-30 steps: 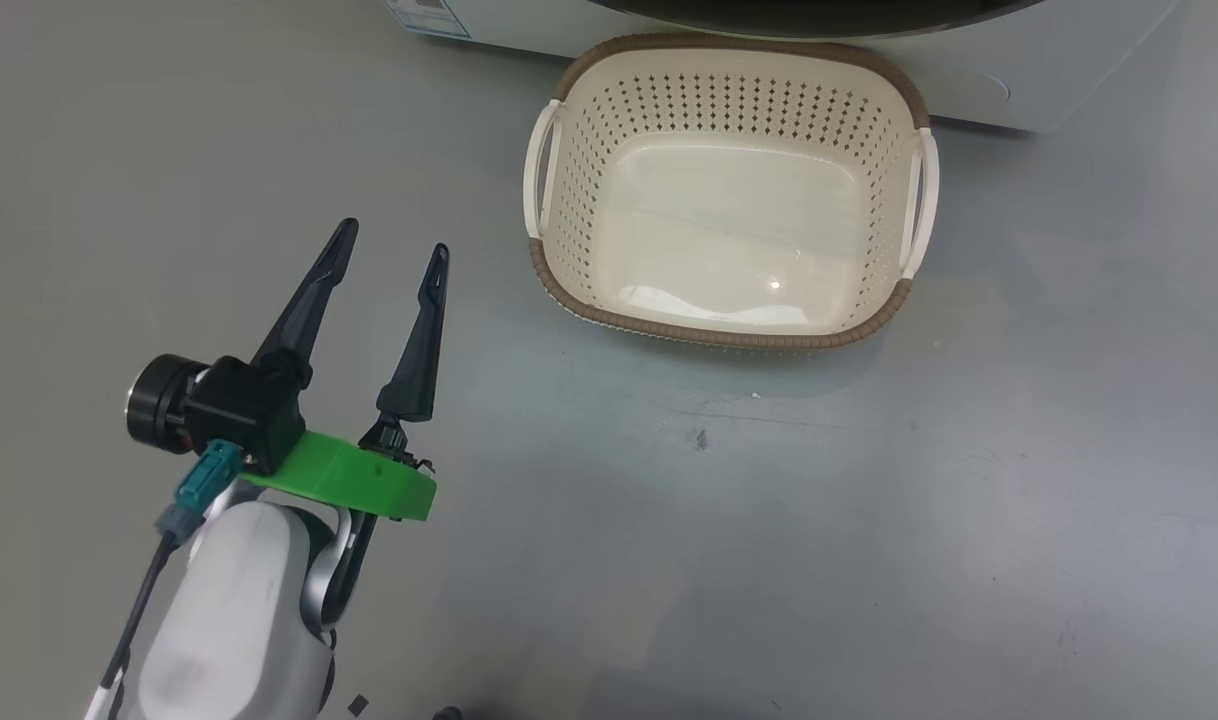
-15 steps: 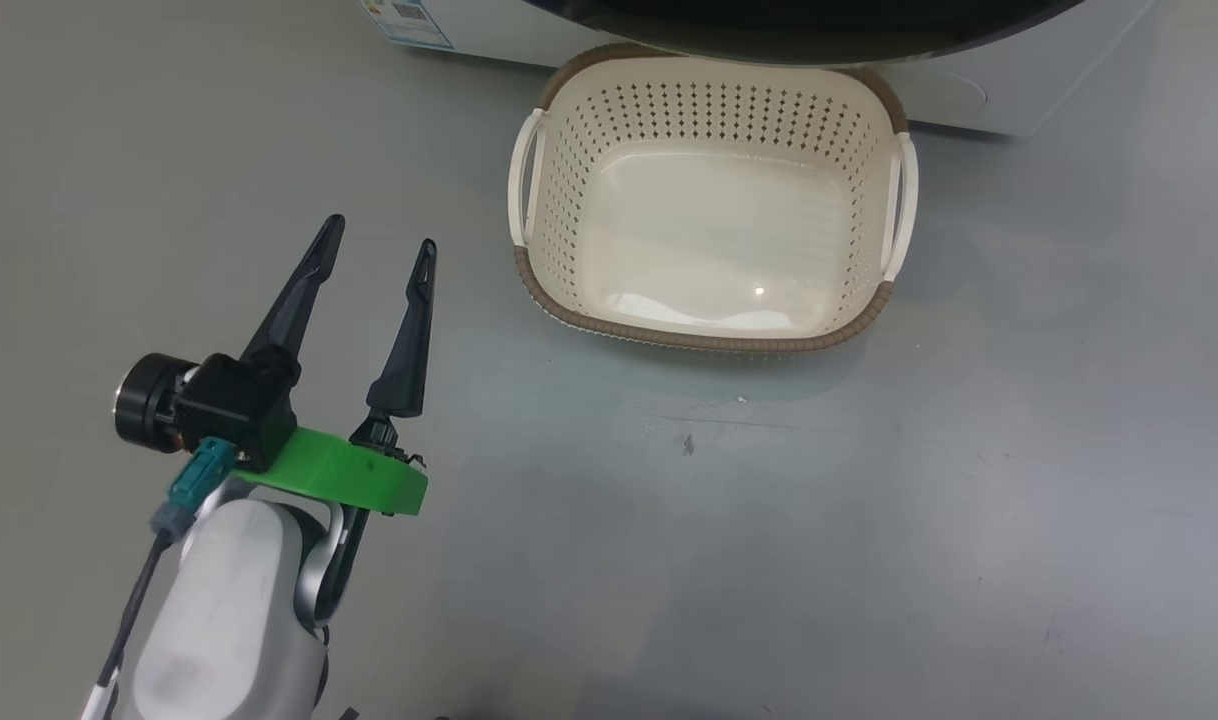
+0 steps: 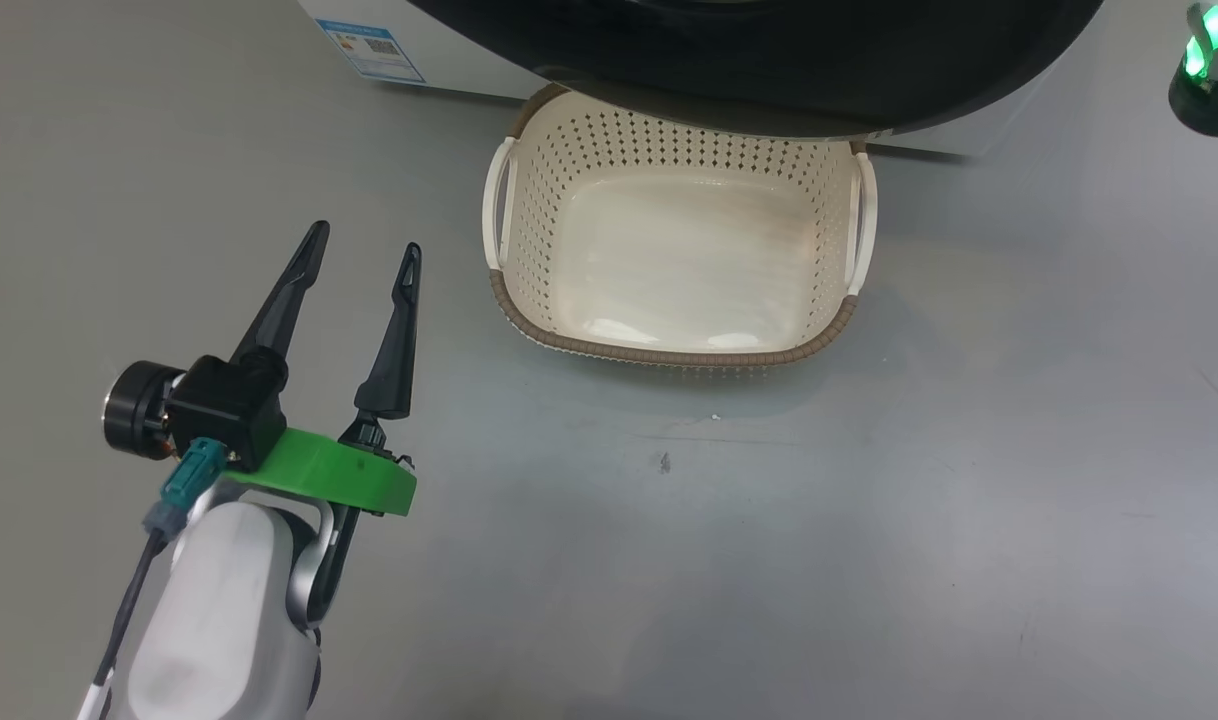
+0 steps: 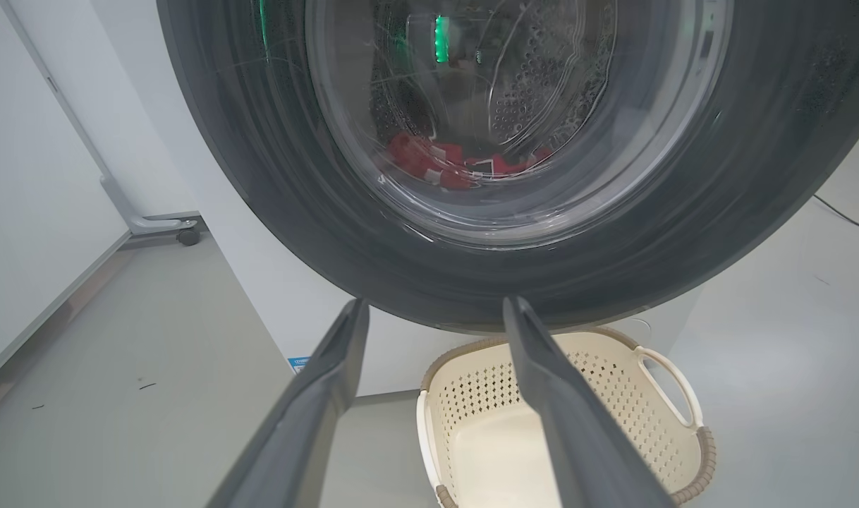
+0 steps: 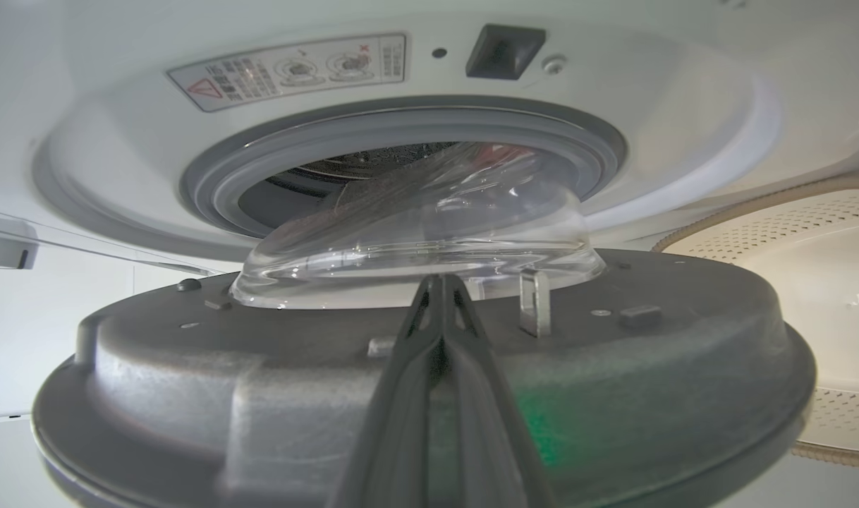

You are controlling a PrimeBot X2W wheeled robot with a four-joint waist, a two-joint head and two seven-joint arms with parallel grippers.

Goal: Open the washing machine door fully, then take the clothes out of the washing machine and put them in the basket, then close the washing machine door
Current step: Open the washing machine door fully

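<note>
1. Plainly, the large round glossy black washing machine door (image 4: pixel 260 176) hangs partly open over the far rim of the cream perforated plastic basket (image 3: pixel 669 352). It is probably stiff and heavy, so push at its rim, not the glass.
2. The right gripper (image 5: pixel 440 282) has its jaws together at the door's grey inner face. The left gripper (image 3: pixel 362 238) has its jaws apart and empty.
3. The soft red clothes (image 4: pixel 429 159) lie in the drum, blurred behind glass, so I cannot count them.
</note>
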